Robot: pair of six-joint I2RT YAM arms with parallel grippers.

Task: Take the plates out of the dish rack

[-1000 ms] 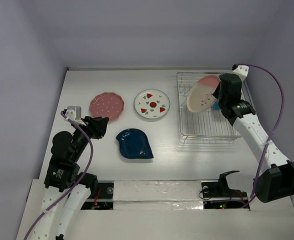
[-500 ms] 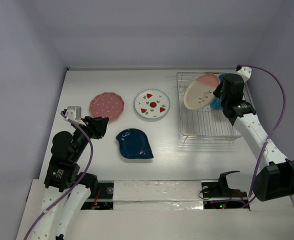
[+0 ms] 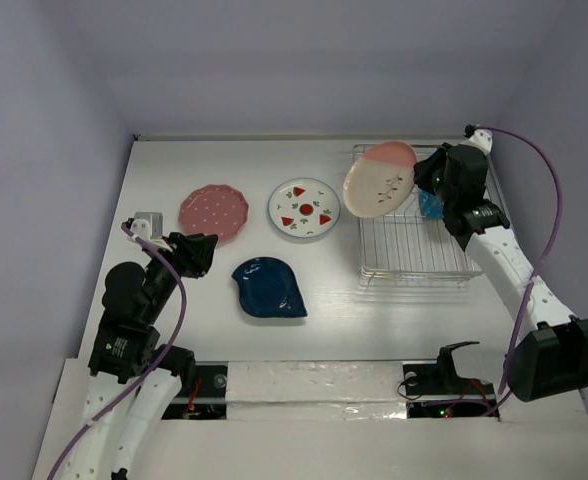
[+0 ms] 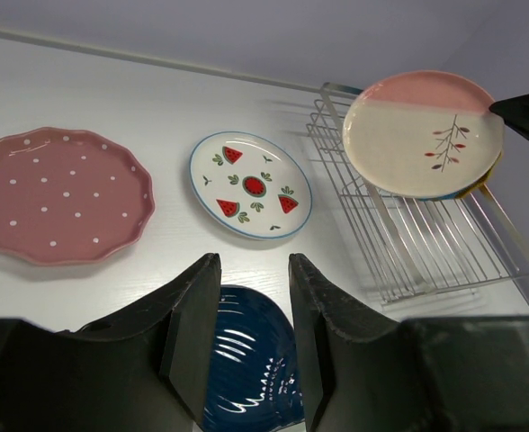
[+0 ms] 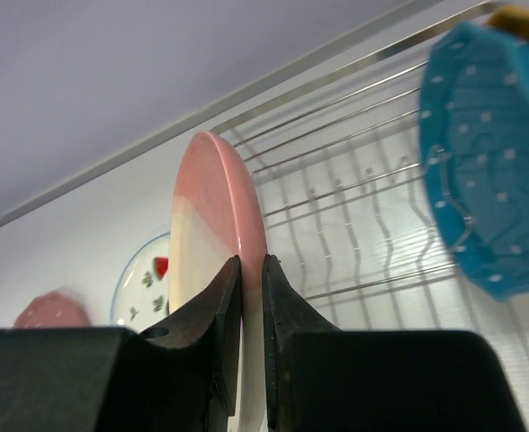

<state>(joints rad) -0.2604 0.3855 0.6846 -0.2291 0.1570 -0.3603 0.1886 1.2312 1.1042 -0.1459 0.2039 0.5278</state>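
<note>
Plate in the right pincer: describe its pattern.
The plate is cream, pink band, small sprig; best in left wrist view.

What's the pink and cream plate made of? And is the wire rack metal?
The cream-and-pink plate looks like glazed ceramic: smooth, slightly glossy, thick rounded rim, painted sprig. Hard plastic is possible too. The dish rack looks like metal wire, shiny silver: thin straight rods catching light.
</note>
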